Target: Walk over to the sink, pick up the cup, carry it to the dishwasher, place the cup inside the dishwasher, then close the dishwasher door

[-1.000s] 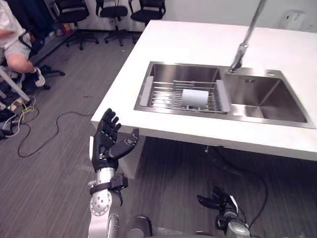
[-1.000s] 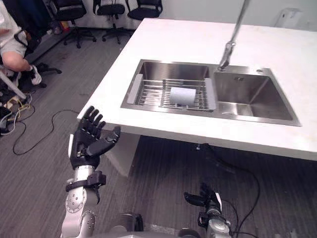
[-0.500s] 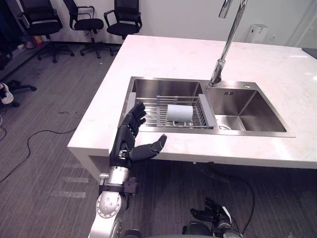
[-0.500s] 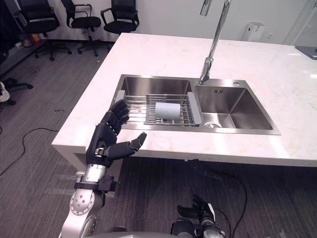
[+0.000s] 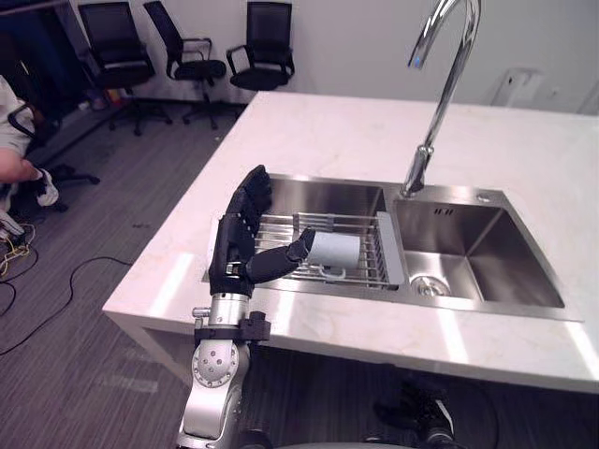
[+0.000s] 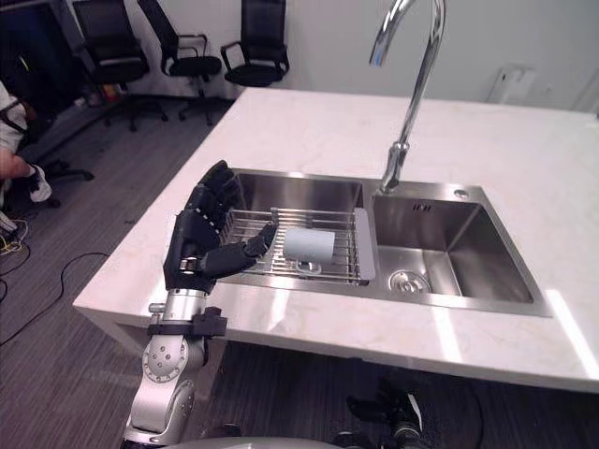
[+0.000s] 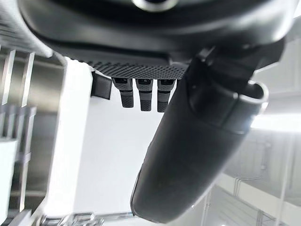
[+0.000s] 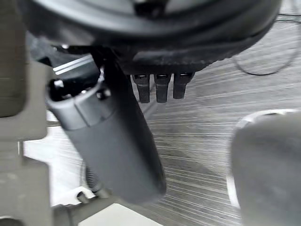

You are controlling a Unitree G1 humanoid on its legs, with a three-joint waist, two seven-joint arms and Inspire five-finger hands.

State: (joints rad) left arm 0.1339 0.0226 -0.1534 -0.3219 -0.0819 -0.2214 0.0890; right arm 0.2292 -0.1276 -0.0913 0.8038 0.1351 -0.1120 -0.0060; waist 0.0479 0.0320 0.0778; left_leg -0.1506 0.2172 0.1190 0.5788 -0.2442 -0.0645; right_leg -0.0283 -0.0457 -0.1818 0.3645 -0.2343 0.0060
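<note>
cup [image 6: 309, 245] on rack [image 6: 249, 230], left hand [image 6: 194, 251] spread

The left basin of the sink [image 5: 487, 257] lies open from above and from the sink's front rim. A wire rack [image 5: 370, 253] spans that basin and blocks anything deeper. The tall faucet [image 5: 440, 103] rises at the sink's back rim, between the basins. The left hand [image 5: 239, 243] hovers, fingers straight, over the sink's left rim.

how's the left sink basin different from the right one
The left basin holds a wire rack with the cup lying on its side; the right basin looks bare. The right basin's drain shows; the left basin's floor sits under the rack. Both are rectangular steel.
</note>
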